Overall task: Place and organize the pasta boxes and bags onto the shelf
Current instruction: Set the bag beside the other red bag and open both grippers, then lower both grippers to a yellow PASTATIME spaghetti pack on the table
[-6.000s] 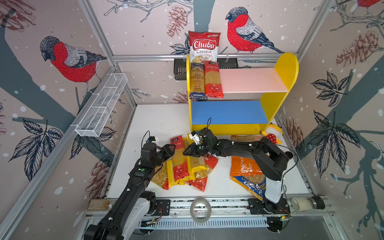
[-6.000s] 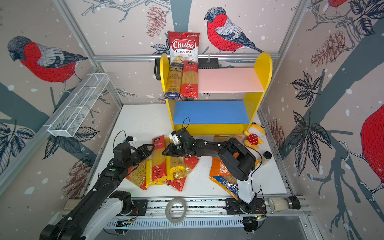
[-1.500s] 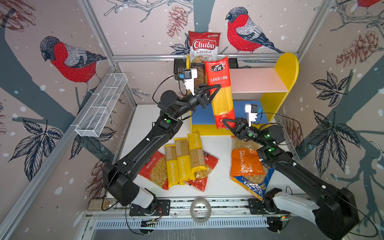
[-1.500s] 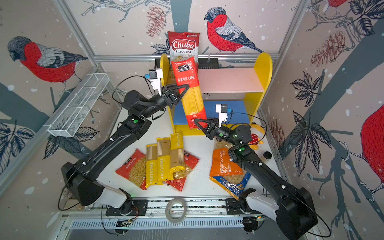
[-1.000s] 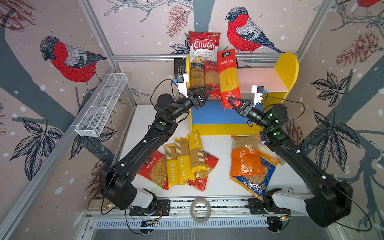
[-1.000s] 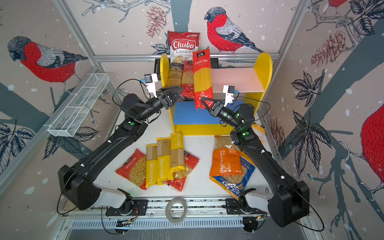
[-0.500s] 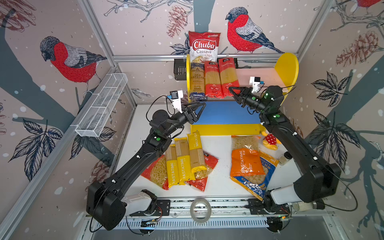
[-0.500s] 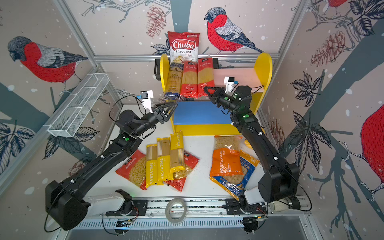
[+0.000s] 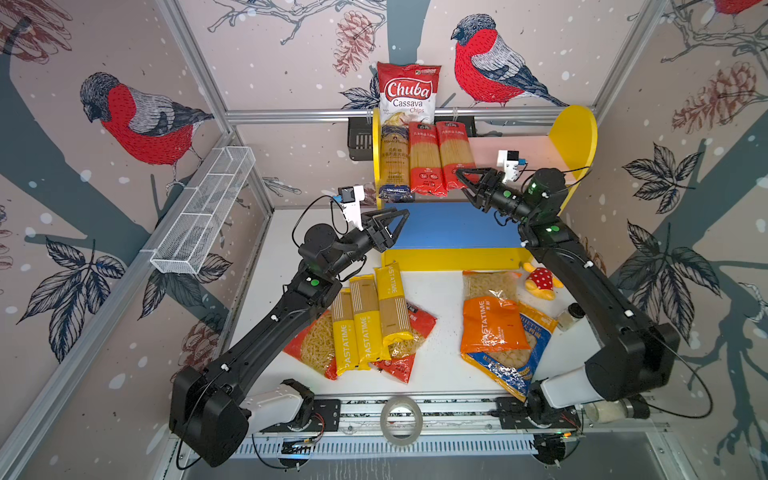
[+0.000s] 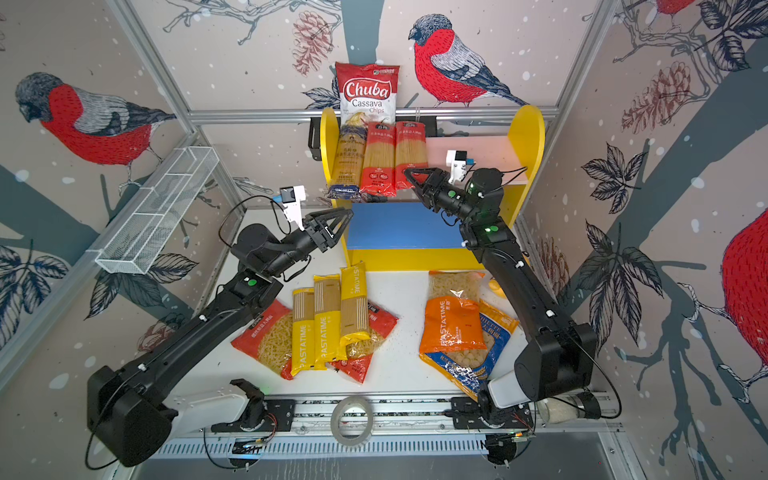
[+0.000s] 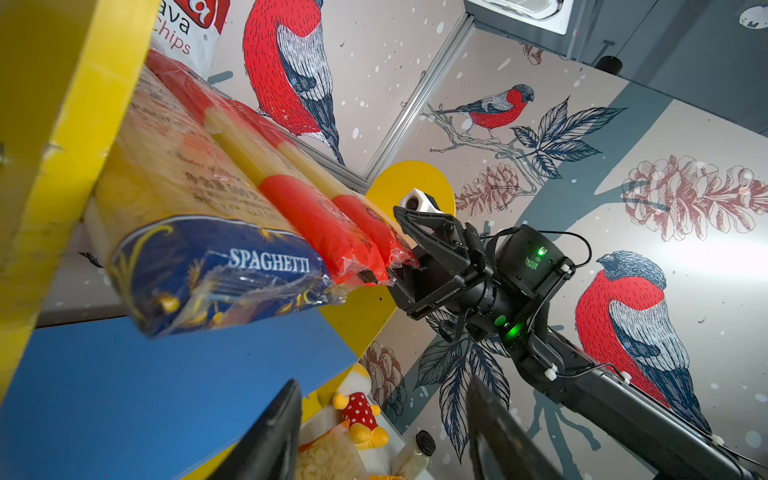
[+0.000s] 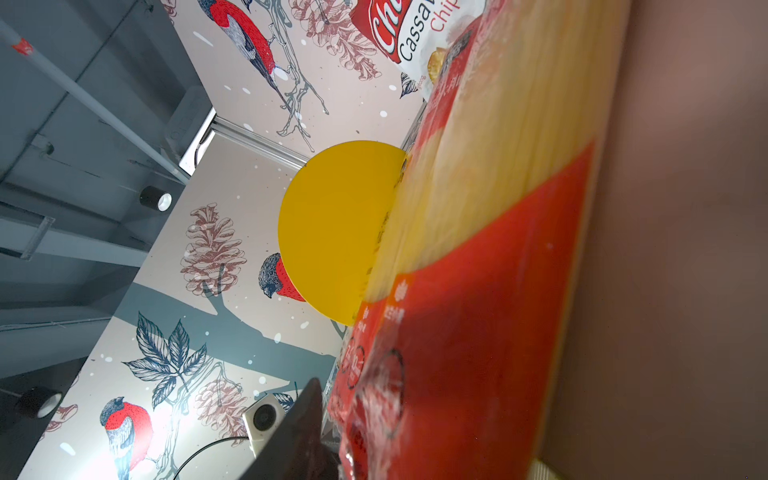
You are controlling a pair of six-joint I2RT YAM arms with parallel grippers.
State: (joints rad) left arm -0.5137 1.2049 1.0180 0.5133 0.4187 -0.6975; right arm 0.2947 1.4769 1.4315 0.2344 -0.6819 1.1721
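White tabletop (image 9: 442, 295): yellow PASTATIME packs (image 9: 365, 324) lie flat; prob stiff, light, slick film, pinch mid-length across width. Red spaghetti pack (image 9: 455, 158) on shelf (image 9: 575, 133) pink board (image 9: 536, 151); R gripper (image 9: 465, 185) jaws parted at its end. L gripper (image 9: 397, 226) spread, empty.

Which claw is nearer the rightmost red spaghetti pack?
Right. The right gripper is at the red spaghetti pack's front end; the left gripper hangs apart, by the shelf's left side.
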